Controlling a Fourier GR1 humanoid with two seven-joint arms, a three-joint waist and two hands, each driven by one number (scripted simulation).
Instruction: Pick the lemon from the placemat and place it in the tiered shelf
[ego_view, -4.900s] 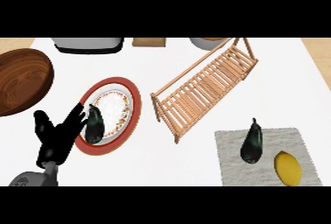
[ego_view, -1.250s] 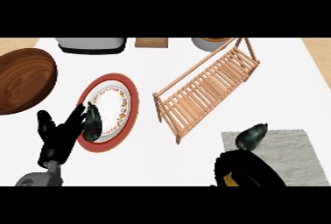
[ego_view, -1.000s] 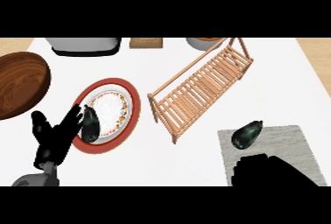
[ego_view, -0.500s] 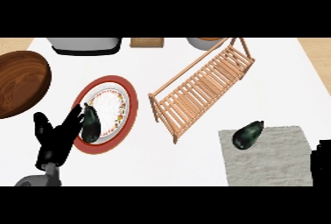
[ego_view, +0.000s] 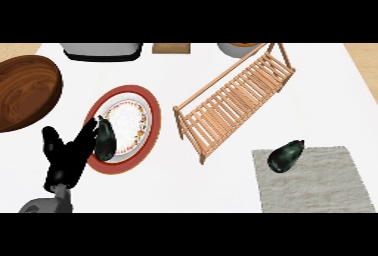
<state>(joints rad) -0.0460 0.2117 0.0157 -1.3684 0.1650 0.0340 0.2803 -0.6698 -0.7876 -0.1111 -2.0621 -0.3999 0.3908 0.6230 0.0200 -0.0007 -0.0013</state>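
Head view, left hand (ego_view: 65, 159) open with fingers up, red-rimmed plate (ego_view: 146, 100) just beside it, wooden tiered shelf (ego_view: 235, 102) and grey placemat (ego_view: 314, 180) well apart to its right.

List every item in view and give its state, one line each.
Left robot hand: open, fingers up, resting beside the plate.
Right robot hand: not in view.
Lemon: not visible.
Placemat: flat, dark green item on its upper left corner.
Dark green item: lying tilted on the placemat.
Tiered shelf: nothing seen in it.
Plate: flat, dark item on its left part.
Wooden bowl: upright, nothing seen in it.
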